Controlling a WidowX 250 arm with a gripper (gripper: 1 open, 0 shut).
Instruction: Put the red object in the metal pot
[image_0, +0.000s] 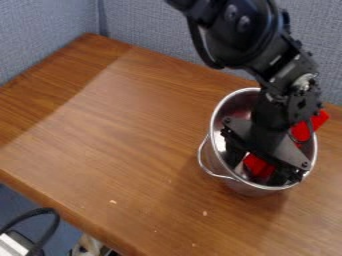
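Observation:
The metal pot (218, 163) stands near the right edge of the wooden table. My gripper (266, 157) reaches down into it from above, black fingers spread wide and open. A bright red object (257, 166) lies low inside the pot between the fingers, partly hidden by them. I cannot tell whether the fingers touch it. Another red patch (315, 121) shows beside the arm at the pot's far right rim. Whether it belongs to the arm I cannot tell.
The brown wooden table (120, 110) stretches left and forward of the pot. A blue-grey partition (47, 25) runs behind it. Cables (30, 238) hang below the table's front left edge. The bulky black arm (241, 30) rises above the pot.

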